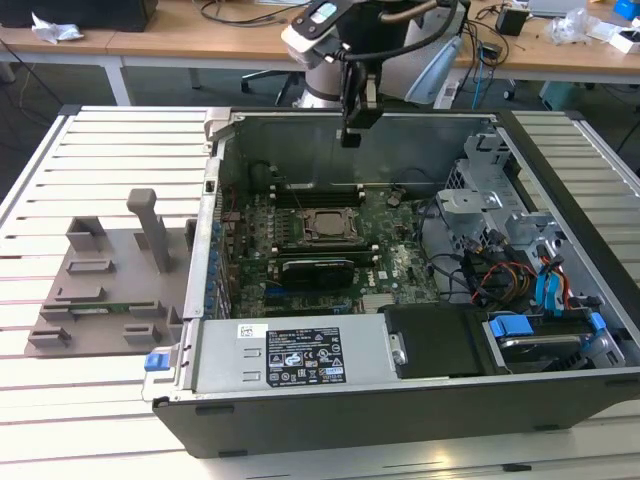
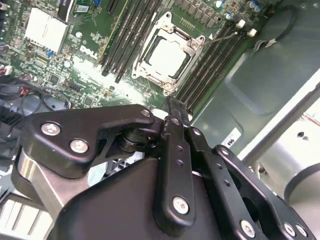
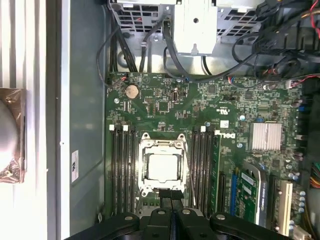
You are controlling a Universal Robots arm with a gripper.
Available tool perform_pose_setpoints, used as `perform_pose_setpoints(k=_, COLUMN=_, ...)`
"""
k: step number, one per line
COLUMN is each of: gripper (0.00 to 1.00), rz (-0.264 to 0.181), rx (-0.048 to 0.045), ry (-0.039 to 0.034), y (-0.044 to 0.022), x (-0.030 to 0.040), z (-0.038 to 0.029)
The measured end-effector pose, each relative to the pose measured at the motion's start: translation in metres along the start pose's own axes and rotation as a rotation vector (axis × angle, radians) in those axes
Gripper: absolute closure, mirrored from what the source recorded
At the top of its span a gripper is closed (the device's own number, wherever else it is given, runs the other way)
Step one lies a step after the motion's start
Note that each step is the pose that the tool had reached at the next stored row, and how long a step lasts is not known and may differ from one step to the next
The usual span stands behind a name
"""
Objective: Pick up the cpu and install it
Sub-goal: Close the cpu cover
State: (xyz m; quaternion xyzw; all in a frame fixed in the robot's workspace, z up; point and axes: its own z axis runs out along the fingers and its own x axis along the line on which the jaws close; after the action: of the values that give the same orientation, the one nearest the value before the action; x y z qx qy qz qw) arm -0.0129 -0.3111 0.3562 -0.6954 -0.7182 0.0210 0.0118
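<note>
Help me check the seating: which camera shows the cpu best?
The first wrist view: it looks straight down on the cpu, whole pale top inside the socket. The second wrist view shows the cpu slanted; the exterior view, a distant cpu at a low angle.

Lighting: bright, even overhead room light in the exterior view, with soft shade inside the computer case below its far wall. Glare: cpu top plate washed to near white in both wrist views; pale sheen streaked across the motherboard in the second wrist view; rounded pale object outside the case blown out in the first wrist view
</note>
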Motion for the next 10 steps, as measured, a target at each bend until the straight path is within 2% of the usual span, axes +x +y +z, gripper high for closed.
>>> perform_pose_setpoints(k=9, gripper=0.89, rz=0.000, rx=-0.0001, ry=-0.0005, y=-0.0015, x=-0.0004, z=-0.0314)
perform_pose_setpoints(k=10, gripper=0.89, rz=0.000, rx=-0.0001, ry=-0.0003, y=-0.0015, x=-0.0004, z=-0.0315)
